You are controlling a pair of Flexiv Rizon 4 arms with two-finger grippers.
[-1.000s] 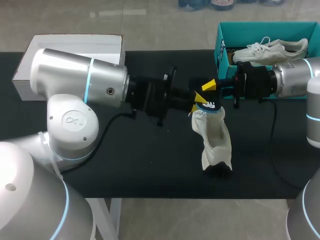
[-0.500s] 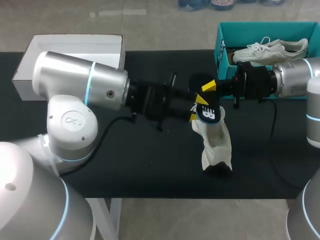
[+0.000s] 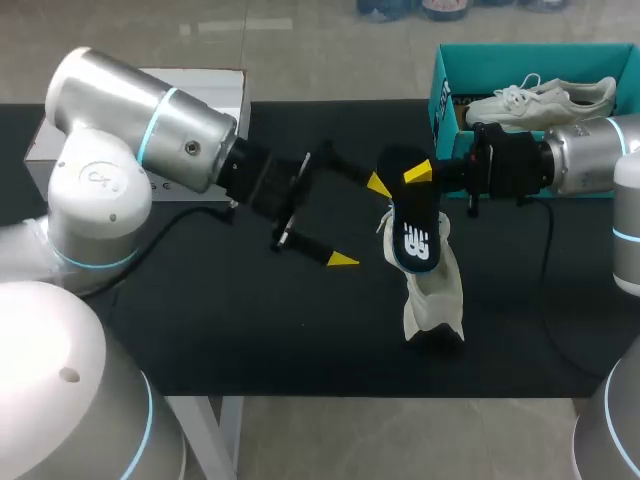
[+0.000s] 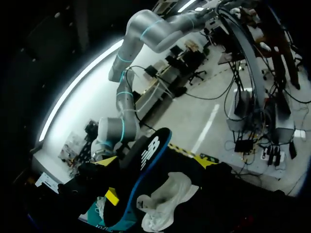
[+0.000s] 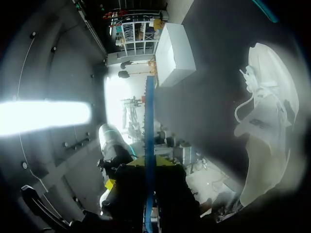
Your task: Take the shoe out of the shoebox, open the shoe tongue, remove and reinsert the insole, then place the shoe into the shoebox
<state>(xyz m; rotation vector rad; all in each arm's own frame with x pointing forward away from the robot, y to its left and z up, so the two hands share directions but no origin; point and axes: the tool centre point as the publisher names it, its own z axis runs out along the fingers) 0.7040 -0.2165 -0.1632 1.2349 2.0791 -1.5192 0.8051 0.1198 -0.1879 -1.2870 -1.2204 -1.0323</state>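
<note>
Insole (image 3: 413,228): dark, thin, hanging lengthwise from the right gripper (image 3: 416,178), fingers pinched flat on its upper end. Its lower end is over the collar of the white sneaker (image 3: 432,295), which lies flat on the surface (image 3: 250,330) in front of the teal shoebox (image 3: 445,95); cannot tell if it is inside the opening. Left gripper (image 3: 360,222) just beside, fingers spread wide, holding nothing. Judged: insole is light, floppy foam, likely to buckle if pushed from the top, so grip nearer mid-length; sneaker soft-sided, tips easily, best steadied at the heel.

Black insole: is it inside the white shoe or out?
Out. The right gripper pinches the black insole, and the right wrist view shows it apart from the white shoe on the table.
</note>
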